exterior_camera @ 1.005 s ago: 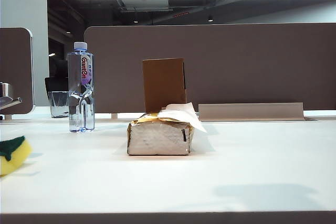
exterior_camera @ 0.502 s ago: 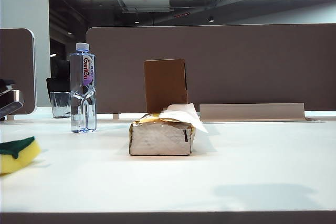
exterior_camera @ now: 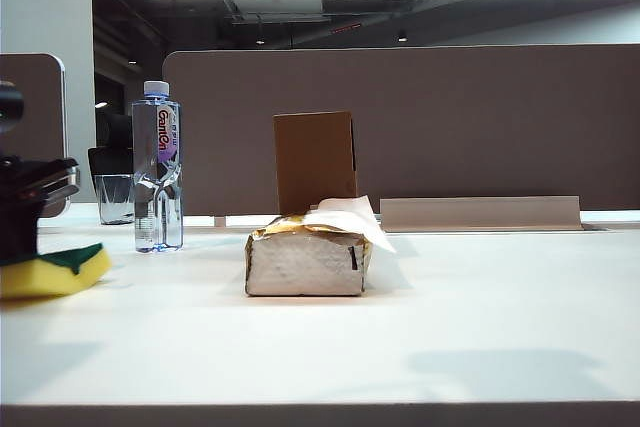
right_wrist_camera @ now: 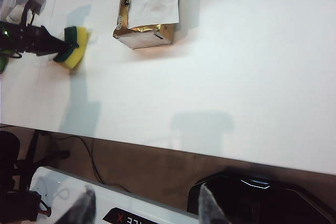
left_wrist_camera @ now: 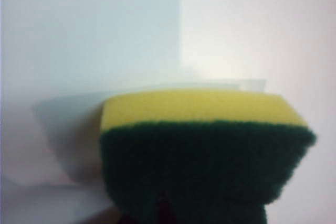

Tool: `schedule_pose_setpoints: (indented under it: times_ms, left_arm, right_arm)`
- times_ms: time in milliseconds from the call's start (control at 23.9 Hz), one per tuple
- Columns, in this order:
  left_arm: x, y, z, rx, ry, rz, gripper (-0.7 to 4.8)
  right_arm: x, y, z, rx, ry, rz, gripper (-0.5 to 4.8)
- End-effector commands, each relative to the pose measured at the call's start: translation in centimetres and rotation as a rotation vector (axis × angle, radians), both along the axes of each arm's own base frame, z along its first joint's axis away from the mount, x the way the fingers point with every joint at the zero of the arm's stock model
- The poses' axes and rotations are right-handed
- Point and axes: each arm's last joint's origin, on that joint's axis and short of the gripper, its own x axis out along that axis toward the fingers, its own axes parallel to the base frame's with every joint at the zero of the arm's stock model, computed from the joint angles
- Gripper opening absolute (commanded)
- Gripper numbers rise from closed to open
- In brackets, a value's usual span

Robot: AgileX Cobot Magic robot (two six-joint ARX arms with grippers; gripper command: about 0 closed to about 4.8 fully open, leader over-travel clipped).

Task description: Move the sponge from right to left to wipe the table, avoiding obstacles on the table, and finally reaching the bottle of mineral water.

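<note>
since a second ago your sponge (exterior_camera: 55, 269) has slid rightward in the exterior view, with the left gripper (exterior_camera: 40, 209) now showing above it, its fingers clamped on the green layer. it sits on the tabletop (exterior_camera: 400, 347) left of the bottle of mineral water (exterior_camera: 158, 166), well apart from the tissue pack (exterior_camera: 305, 257) and cardboard box (exterior_camera: 314, 159). your right gripper (right_wrist_camera: 142, 205) hangs off the tabletop's front edge, fingers apart, holding nothing.

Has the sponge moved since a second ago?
Yes. The sponge, held by the left gripper, slid rightward toward the water bottle.
</note>
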Motion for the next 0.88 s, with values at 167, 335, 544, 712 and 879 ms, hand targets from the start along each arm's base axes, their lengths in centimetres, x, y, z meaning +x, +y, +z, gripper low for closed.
schedule_pose_setpoints:
  times_ms: [167,335,544,712,879]
  left_arm:
    - [4.9,1.0,-1.1,0.139,-0.139,0.057,-0.06]
    - [6.9,1.2,-1.3,0.136,-0.141,0.054,-0.06]
    - [9.1,0.4,-1.5,0.104,-0.156,0.033,-0.06]
    - [9.9,-0.8,-0.6,0.103,-0.183,0.005,-0.06]
    - [9.8,-1.4,-0.3,0.090,-0.167,-0.012,-0.04]
  right_arm:
    - [0.3,0.0,0.1,0.000,-0.007,-0.002,2.51]
    - [0.4,0.0,0.1,0.000,-0.003,-0.002,2.51]
    - [0.5,0.0,0.1,-0.011,0.003,-0.017,2.51]
    - [0.4,0.0,0.1,-0.004,0.009,-0.023,2.51]
    - [0.4,0.0,0.0,-0.001,0.019,-0.020,2.51]
